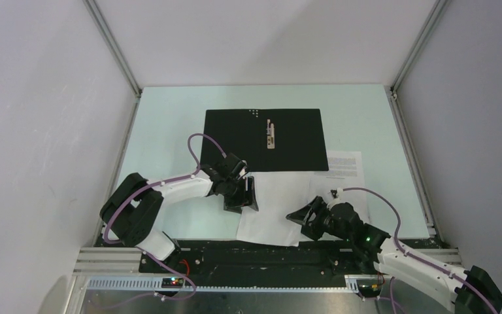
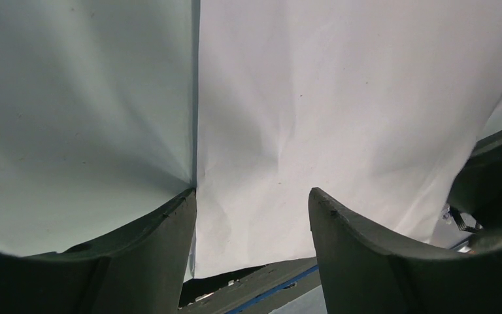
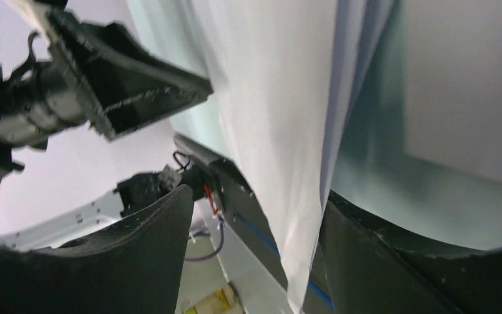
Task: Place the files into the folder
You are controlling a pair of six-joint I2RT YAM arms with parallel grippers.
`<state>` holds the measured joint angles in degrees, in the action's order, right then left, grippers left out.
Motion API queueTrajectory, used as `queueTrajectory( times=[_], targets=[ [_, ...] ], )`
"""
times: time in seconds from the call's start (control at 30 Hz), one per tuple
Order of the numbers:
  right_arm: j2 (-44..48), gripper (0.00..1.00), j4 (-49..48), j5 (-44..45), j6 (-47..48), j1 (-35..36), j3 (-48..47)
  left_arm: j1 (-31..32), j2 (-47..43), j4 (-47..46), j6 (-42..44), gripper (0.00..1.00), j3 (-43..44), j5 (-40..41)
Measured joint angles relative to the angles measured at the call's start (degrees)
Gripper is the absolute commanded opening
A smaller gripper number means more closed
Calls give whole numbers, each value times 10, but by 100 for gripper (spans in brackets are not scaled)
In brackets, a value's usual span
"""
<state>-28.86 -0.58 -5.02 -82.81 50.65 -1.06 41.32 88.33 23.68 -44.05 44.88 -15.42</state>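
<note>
Table (image 1: pixel 170 131): pale surface, carrying all items. Folder (image 1: pixel 235 140): lies open and flat at the middle of the far half, black inside facing up. Plain sheet (image 1: pixel 271 212): lies skewed on the table just near of the folder, its far edge meeting the folder's near edge, its near corner reaching towards the arm bases; not in the folder. Printed sheet (image 1: pixel 348 171): flat to the right of the plain sheet, beside the folder's near right corner, faint text uppermost; also outside the folder. Left gripper (image 1: pixel 240 196): lowered onto the left border of the plain sheet; the wrist view shows the jaws apart, one finger (image 2: pixel 170 222) at the sheet's edge and the other on the paper, nothing pinched between them. Right gripper (image 1: pixel 304 218): at the plain sheet's right side, low over the table; jaws apart, with a raised white sheet edge (image 3: pixel 287 131) standing between them, close against one finger and clear of the other; which sheet it is cannot be told. Clip (image 1: pixel 270 134): metal, lying along the folder's middle.
</note>
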Motion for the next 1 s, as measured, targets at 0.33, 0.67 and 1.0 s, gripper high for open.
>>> queueTrajectory(
  times=[0.33, 0.67, 1.0],
  targets=[
    [-189, 71, -124, -20, 24, -60, -6, 0, -1, 0, 1, 71, 0, -3],
    [-356, 18, -214, -10, 73, -78, -59, -2, -11, 9, 11, 80, -1, -3],
    [-376, 0, -118, -76, 179, -123, -126, -87, -89, 15, 43, 99, -3, -36]
  ],
)
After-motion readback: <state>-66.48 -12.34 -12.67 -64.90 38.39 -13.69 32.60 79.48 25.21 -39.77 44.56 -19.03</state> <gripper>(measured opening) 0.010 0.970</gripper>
